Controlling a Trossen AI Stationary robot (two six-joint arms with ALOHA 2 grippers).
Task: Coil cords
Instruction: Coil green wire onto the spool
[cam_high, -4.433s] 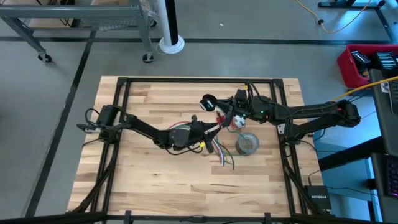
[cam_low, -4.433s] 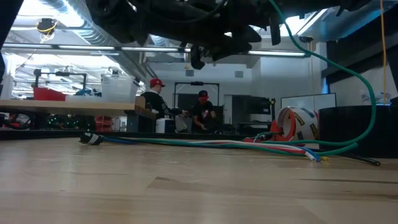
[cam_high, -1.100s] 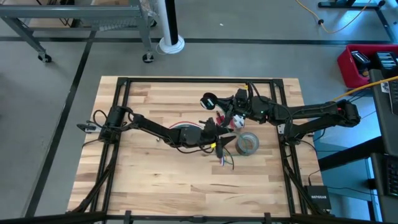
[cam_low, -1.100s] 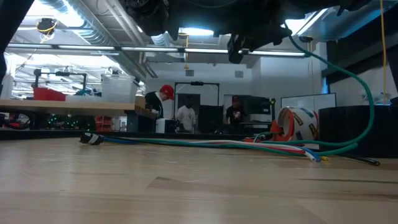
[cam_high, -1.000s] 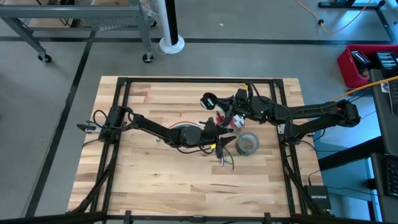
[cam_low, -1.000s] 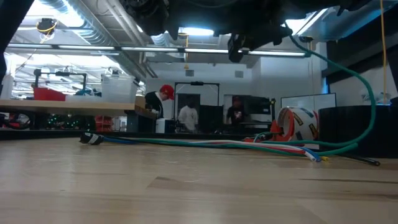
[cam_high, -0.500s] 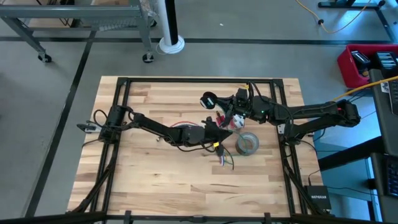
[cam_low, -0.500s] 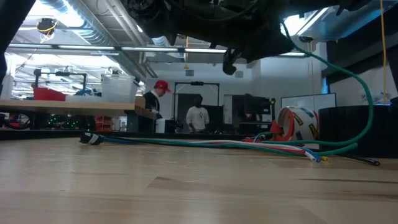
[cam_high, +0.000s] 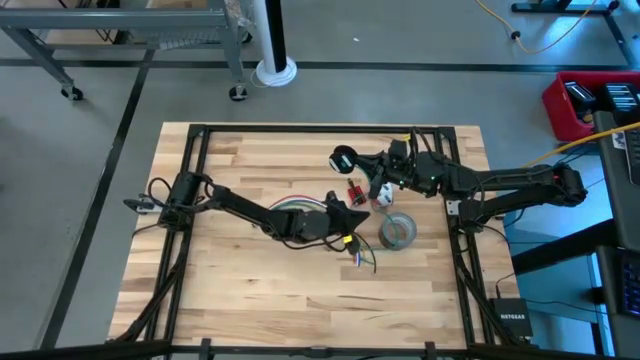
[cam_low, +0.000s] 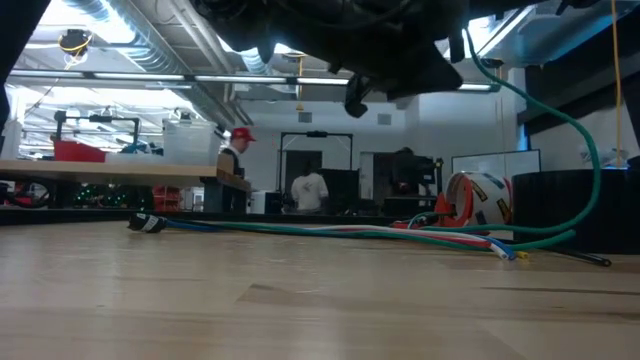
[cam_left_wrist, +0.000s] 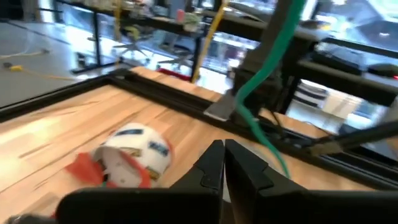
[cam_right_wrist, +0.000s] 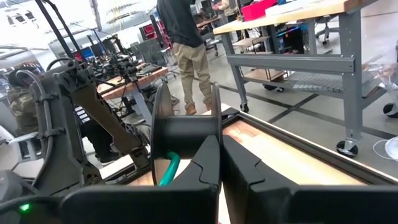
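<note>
- Dark fingers of the left gripper (cam_left_wrist: 222, 163) are seen pressed together mid-table, nothing visibly clamped.
- Cords (cam_high: 352, 245) (multicoloured strands) are spread just beside it, near the grey tape roll (cam_high: 398, 231).
- Right gripper (cam_right_wrist: 219, 163) is likewise closed, near the black spool (cam_high: 342, 159).

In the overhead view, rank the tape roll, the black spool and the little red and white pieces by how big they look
1. grey tape roll
2. black spool, clearly smaller
3. small red-and-white pieces, clearly smallest

We see a workshop: metal workbenches (cam_right_wrist: 298, 37), concrete floor (cam_high: 100, 90), ceiling ducts (cam_low: 150, 40), people standing (cam_low: 305, 190) behind.
</note>
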